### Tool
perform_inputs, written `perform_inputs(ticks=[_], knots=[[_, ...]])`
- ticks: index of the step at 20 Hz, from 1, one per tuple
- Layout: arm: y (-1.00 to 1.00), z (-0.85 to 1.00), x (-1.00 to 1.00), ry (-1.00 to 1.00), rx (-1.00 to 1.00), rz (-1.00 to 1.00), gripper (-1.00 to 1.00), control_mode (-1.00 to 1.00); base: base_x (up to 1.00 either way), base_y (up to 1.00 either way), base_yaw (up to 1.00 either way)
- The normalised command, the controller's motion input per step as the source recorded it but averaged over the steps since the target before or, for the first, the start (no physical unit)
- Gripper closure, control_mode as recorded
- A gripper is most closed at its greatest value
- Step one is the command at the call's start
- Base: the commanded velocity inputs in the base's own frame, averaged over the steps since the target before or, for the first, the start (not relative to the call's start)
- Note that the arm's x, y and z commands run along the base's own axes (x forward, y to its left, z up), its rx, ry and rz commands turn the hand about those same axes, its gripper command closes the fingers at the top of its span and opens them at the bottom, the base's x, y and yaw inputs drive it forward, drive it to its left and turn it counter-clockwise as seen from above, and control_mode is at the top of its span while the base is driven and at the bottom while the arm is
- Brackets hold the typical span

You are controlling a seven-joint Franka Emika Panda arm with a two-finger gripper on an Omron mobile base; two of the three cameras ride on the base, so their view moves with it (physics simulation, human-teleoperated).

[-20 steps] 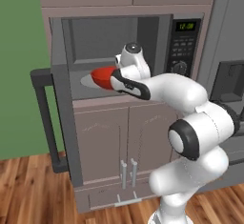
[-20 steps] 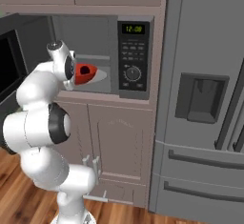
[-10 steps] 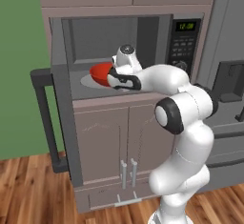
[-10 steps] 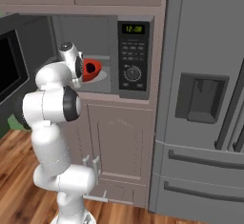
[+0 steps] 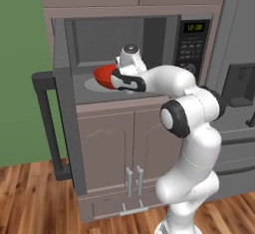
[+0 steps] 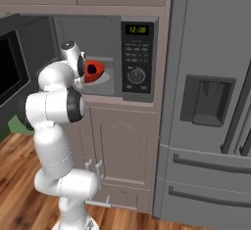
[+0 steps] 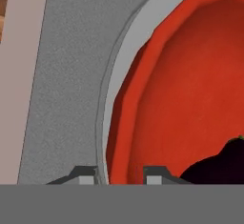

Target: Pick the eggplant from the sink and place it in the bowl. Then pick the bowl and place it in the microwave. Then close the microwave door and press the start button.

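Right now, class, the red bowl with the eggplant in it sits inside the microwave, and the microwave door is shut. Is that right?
Not quite. The microwave door is open, swung out to the left, as the left base view shows. The rest holds: the red bowl is inside the microwave over its grey turntable, and the hand view shows the dark eggplant in it.

Right base view: the microwave (image 6: pixel 105 57) stands open, with the microwave door (image 6: pixel 13 67) swung out at the left edge. The bowl (image 6: pixel 94 70) sits inside the grey cavity, tilted, with the dark eggplant (image 6: pixel 91 69) visible in it. The arm's hand is against the bowl's left side. The display (image 6: pixel 137 29) is lit green above the dial (image 6: pixel 137 75). A grey refrigerator (image 6: pixel 211 102) stands right.
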Motion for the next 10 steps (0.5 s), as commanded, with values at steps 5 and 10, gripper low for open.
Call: perform_inputs(ticks=[5,10], knots=[[-0.26,0.03,-0.78,-0.06,0.09,0.0,-1.0,-1.0,0.0,0.0,0.0],[-0.57,0.15,-1.0,-0.11,0.11,0.0,-1.0,-1.0,0.0,0.0,0.0]])
